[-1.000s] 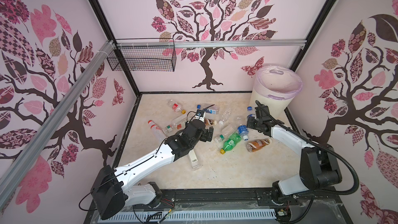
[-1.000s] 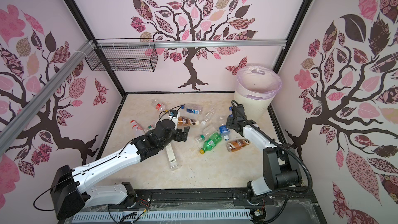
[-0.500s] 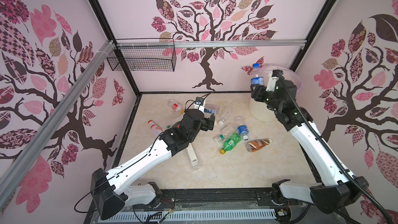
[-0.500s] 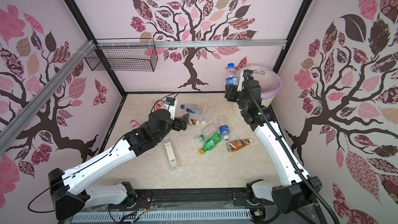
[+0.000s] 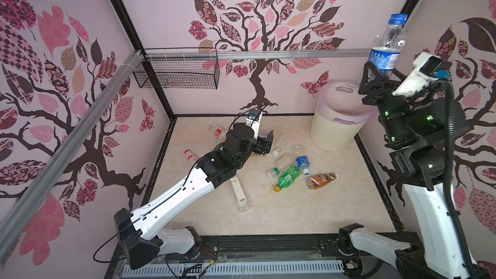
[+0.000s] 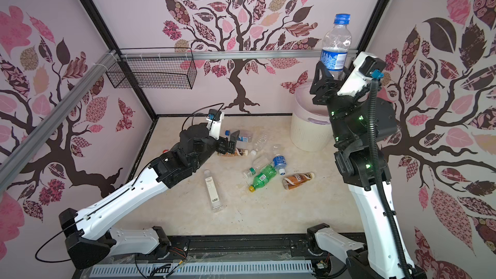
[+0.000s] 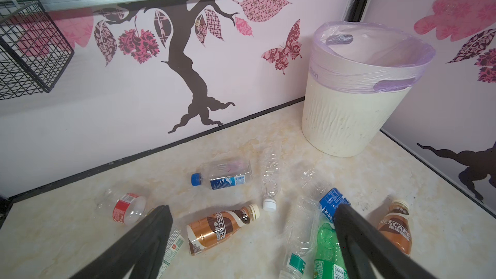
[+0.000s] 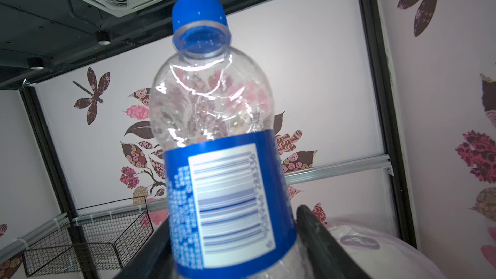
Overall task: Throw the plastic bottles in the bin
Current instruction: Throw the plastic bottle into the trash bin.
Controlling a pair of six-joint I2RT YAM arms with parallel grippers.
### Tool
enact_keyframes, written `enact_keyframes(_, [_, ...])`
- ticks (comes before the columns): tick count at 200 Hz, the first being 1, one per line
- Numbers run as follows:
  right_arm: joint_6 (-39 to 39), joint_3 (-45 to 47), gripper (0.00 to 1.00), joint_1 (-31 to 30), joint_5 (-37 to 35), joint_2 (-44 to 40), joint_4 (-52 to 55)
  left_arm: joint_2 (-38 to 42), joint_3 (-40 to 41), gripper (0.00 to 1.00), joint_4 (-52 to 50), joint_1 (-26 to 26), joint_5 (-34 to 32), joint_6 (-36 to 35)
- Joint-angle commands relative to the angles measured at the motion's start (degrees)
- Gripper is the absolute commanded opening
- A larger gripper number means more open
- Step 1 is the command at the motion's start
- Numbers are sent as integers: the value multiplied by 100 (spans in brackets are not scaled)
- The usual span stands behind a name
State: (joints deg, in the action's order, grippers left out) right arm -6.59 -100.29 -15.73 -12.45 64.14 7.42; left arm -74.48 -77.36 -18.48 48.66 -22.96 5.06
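My right gripper (image 5: 375, 76) (image 6: 328, 76) (image 8: 230, 237) is shut on a clear plastic bottle (image 5: 386, 46) (image 6: 335, 46) (image 8: 220, 157) with a blue label and blue cap. It holds the bottle upright, high up by the near right side of the bin (image 5: 335, 127) (image 6: 308, 135) (image 7: 349, 119). My left gripper (image 5: 265, 140) (image 6: 232, 140) (image 7: 252, 210) is open and well above the floor, with a brown bottle (image 7: 217, 230) (image 6: 234, 152) lying beyond its fingers, untouched. Several more bottles lie nearby, among them a green one (image 5: 288, 175) (image 7: 326, 250).
A second brown bottle (image 5: 322, 179) and a long clear flat bottle (image 5: 239, 191) lie nearer the front. A red-labelled bottle (image 7: 126, 208) and a blue-capped one (image 7: 222, 174) lie by the back wall. A black wire basket (image 5: 177, 72) hangs from the rail at the back left.
My right arm has lifted the blue-labelled bottle from the floor to high beside the bin. My left gripper has moved up, still open.
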Motion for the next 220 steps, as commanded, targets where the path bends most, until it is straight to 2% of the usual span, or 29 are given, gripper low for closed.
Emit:
enact_keyframes(1, [301,-28,60,-9,-481,311,-63,14,-164,98,202,-6,87,-137])
enact_keyframes(31, [222,-83,64,234,-1324,1039,452,-97,-200,98,88,-1,142,-153])
enact_keyframes(46, [-675,-585,70,929,-1073,1699,1599,-128,-222,98,-30,-3,160,-148])
enact_keyframes(55, [-979,-722,78,1191,-947,1962,2013,-120,-206,98,-100,-6,162,-131])
enact_keyframes(61, [-966,-816,93,1218,-1092,2096,2214,-105,-201,99,-140,-6,178,-99])
enact_keyframes(66, [-927,-893,99,1204,-1178,2153,2355,-93,-185,98,-174,-1,204,-79])
enact_keyframes(76, [-927,-810,100,1157,-1228,2046,2347,-36,-133,98,-210,-6,238,-40])
enact_keyframes(96, [-886,-260,99,1154,-1179,1483,1674,69,1,99,-178,-4,245,36])
enact_keyframes(131, [-751,-907,99,1151,-1079,1630,2187,75,8,98,-308,-14,386,290])
enact_keyframes(181, [-852,-886,100,1134,-517,1555,2365,-66,-181,98,-1039,-59,358,697])
enact_keyframes(199, [-798,-674,100,887,-377,1556,2431,-51,-127,98,-1353,-224,549,983])
enact_keyframes(220, [-609,-172,100,314,-513,1488,2343,112,131,98,-1625,-725,1089,1597])
